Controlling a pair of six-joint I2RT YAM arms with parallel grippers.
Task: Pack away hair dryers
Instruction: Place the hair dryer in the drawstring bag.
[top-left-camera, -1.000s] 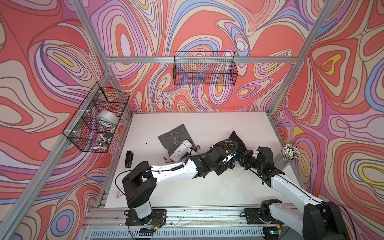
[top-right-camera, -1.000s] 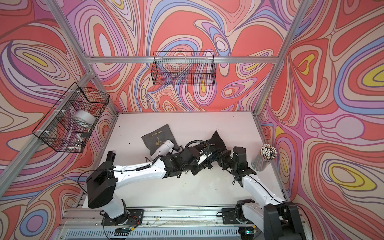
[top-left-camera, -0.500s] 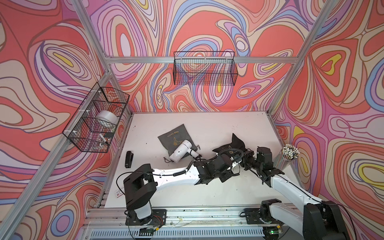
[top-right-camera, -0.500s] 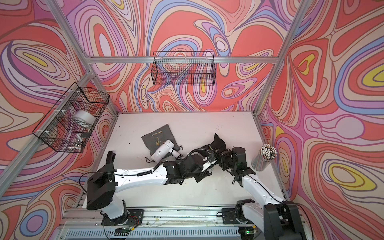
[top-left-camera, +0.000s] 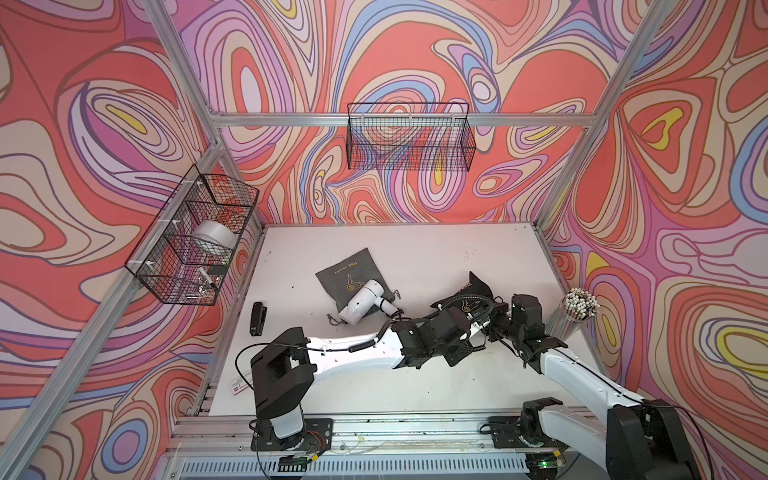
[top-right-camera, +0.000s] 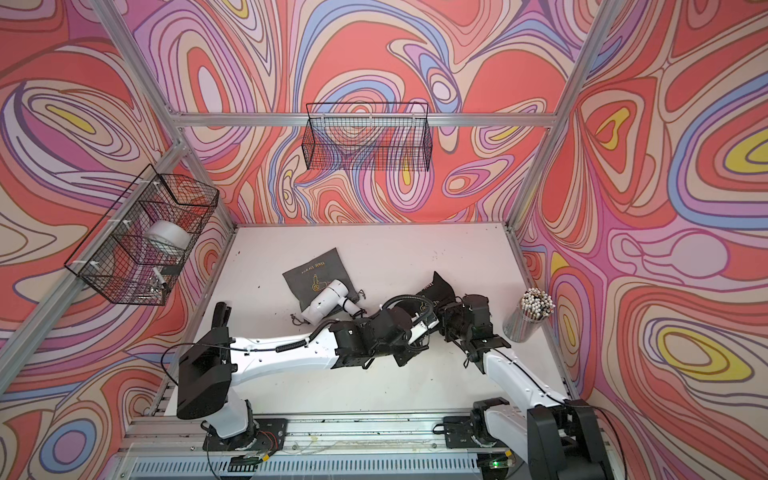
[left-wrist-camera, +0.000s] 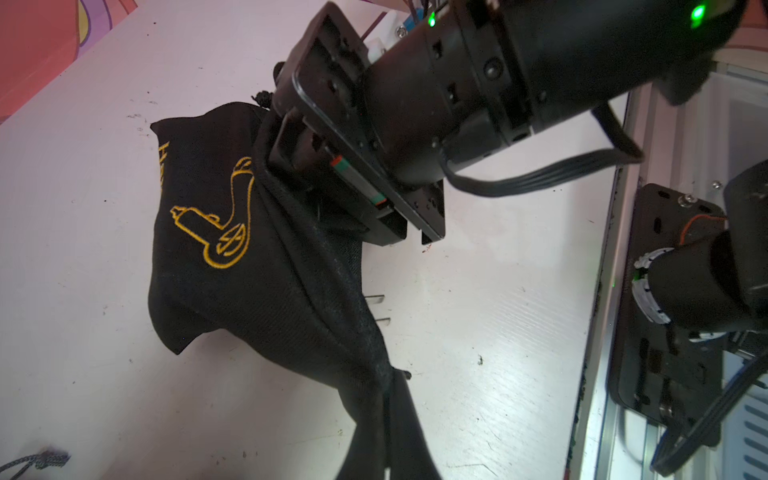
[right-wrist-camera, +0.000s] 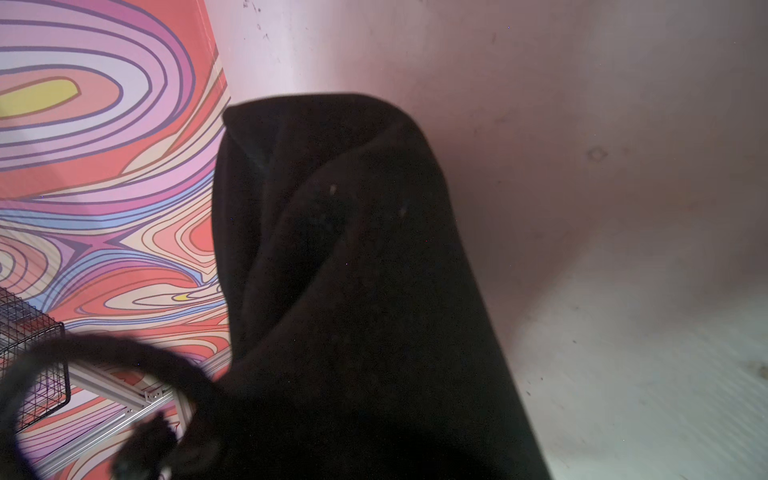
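Far left, the wire basket (top-left-camera: 195, 245) on the wall and the black stapler (top-left-camera: 257, 318) on the table have no part in this job. Next lies the grey pouch (top-left-camera: 345, 272), flat on the table, with the white hair dryer (top-left-camera: 361, 301) resting across its near corner. Nothing touches that dryer, and I take it as not yet packed.

My left gripper (left-wrist-camera: 388, 436) is clenched on a drawn-out edge of the black pouch (left-wrist-camera: 257, 266), pulling the cloth taut so the mouth does not sag. The pouch bulges and is held up off the table. I judge the dark hair dryer sits inside, though only the prongs of its plug show.

At the pouch's opposite side my right gripper (left-wrist-camera: 336, 191) is buried in cloth at the rim, jaws partly apart. I cannot tell whether it truly grips anything. A hold on both sides would stop the bag sliding. Far right, the cup of sticks (top-left-camera: 577, 309) stands near my right arm.
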